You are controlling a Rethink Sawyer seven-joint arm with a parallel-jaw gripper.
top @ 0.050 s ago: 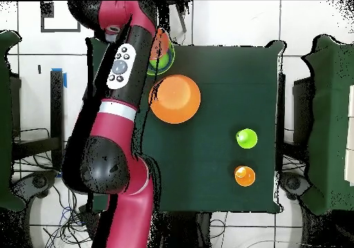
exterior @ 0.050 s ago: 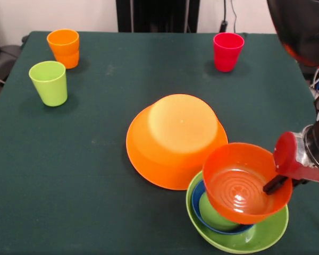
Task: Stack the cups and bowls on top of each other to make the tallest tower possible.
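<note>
On the dark green worktop (exterior @ 0.050 s ago: 69, 175), the very large orange bowl (exterior @ 0.050 s ago: 173, 138) lies upside down near the middle, its rim touching or just overlapping the large light green bowl (exterior @ 0.050 s ago: 239, 239), which sits upright at the near right. Inside that green bowl nests the small blue bowl (exterior @ 0.050 s ago: 202, 210), and inside the blue one a green cup (exterior @ 0.050 s ago: 212, 217) shows partly. Tilted above them, its mouth turned toward the camera, is the small red-orange bowl (exterior @ 0.050 s ago: 247, 183) — the end effector (exterior @ 0.050 s ago: 276, 183) reaches in from the right and one dark fingertip presses inside the bowl's rim, so it appears to be pinching the bowl's wall, though the outer finger is hidden. Well apart at the far left stand the orange cup (exterior @ 0.050 s ago: 64, 48) and, just nearer, the lime green cup (exterior @ 0.050 s ago: 49, 82); the red-pink cup (exterior @ 0.050 s ago: 227, 51) stands far right. In the overhead view the arm (top @ 0.050 s ago: 121, 86) covers most of the stacked bowls.
</note>
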